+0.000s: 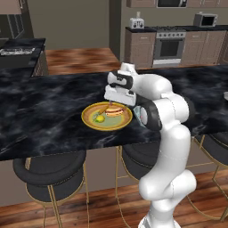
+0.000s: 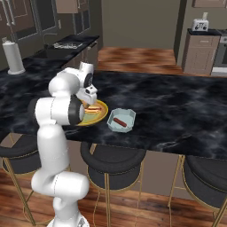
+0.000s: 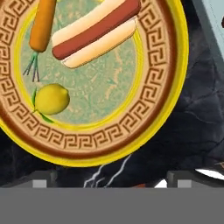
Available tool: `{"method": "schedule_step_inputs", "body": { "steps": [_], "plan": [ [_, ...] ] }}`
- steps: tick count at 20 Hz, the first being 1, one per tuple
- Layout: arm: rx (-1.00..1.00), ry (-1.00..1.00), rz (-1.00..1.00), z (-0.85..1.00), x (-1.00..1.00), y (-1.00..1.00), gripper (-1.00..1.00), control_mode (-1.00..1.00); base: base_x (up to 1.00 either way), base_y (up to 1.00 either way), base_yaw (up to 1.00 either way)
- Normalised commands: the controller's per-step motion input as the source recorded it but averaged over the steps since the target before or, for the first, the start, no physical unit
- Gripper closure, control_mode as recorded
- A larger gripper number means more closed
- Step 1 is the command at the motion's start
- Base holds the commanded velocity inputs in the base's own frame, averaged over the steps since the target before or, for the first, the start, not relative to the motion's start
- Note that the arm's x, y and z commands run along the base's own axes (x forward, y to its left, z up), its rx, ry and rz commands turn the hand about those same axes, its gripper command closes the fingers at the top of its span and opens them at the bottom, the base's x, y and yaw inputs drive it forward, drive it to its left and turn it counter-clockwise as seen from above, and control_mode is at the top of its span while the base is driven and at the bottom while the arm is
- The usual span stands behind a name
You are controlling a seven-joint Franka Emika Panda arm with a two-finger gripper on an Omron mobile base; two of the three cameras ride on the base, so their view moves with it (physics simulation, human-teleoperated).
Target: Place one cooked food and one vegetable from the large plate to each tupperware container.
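The large plate (image 1: 86,117) (image 2: 103,111) (image 3: 87,144) lies near the counter's front edge. It holds a hot dog in a bun (image 1: 114,110) (image 3: 94,33), a carrot (image 1: 102,109) (image 3: 43,24) and a lemon (image 1: 99,118) (image 3: 51,99). Just right of it sits one tupperware container (image 2: 126,114) (image 3: 214,22) with a sausage (image 2: 119,122) inside. My gripper (image 1: 116,102) (image 2: 91,103) (image 3: 109,179) hovers over the plate, pointing down. Its fingertips (image 3: 41,179) stand wide apart and open, with nothing between them.
The black marble counter (image 1: 44,111) ends close in front of the plate, with dark round stools (image 1: 49,171) (image 2: 113,159) below it. A pale blue thing (image 1: 225,95) shows at the counter's far right. A paper towel roll (image 2: 13,57) stands at the counter's far left.
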Motion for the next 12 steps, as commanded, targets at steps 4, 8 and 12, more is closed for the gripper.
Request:
{"method": "schedule_step_inputs", "body": {
  "steps": [4,8,12],
  "plan": [
    [-0.14,0.02,0.42,-0.15,-0.05,0.73,-1.0,-1.0,0.0,0.0,0.0],
    [-0.15,-0.01,0.2,-0.46,0.0,0.06,-1.0,-1.0,0.0,0.0,0.0],
    [-0.02,-0.18,0.08,-0.36,0.2,0.0,-1.0,-1.0,0.0,0.0,0.0]
  ]
}}
